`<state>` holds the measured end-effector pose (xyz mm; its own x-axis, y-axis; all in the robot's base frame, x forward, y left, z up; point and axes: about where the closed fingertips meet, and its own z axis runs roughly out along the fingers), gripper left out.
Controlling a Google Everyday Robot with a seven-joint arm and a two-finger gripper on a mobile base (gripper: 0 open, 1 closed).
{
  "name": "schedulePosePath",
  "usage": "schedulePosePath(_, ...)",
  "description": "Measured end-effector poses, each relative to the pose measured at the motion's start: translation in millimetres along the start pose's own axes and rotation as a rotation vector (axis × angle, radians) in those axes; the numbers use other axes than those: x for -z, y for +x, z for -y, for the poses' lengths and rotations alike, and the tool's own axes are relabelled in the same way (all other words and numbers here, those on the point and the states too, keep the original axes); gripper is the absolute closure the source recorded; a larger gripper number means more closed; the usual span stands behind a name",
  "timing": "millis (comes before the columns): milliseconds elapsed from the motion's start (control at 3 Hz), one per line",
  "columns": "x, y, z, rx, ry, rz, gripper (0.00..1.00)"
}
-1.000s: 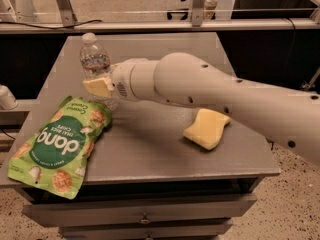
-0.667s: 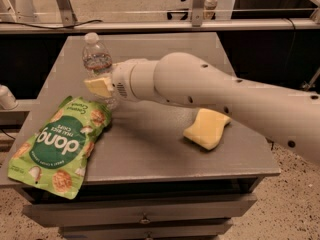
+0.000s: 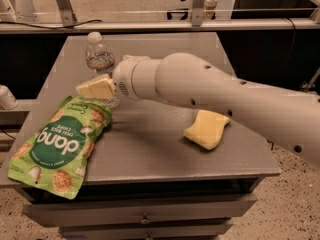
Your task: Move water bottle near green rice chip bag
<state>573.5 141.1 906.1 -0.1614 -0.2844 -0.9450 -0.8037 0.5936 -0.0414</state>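
Note:
The water bottle (image 3: 99,55), clear with a white cap, stands upright at the table's left, just behind the top edge of the green rice chip bag (image 3: 59,145). The bag lies flat at the front left corner and overhangs the edge a little. My gripper (image 3: 101,87) reaches in from the right and is open around the bottle's lower half. One pale yellow finger (image 3: 96,88) lies across the bottle's front; the other is hidden behind it. The bottle's base shows just below the finger, next to the bag.
A yellow wavy sponge (image 3: 206,129) lies on the grey table (image 3: 150,149) to the right, under my arm. Drawers sit below the table front. A metal rail and frame run behind the table. A white object (image 3: 6,98) stands off the left edge.
The bottle has shifted very slightly to the right, and the gripper has opened and risen slightly; otherwise the scene is the same.

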Motion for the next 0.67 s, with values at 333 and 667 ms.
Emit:
schedulePosePath(333, 7.3, -6.2, 4.0, 0.023, 0.033, 0.022, 0.0)
schedulePosePath(667, 13.5, -9.5, 8.3, 0.032, 0.042, 0.021, 0.0)
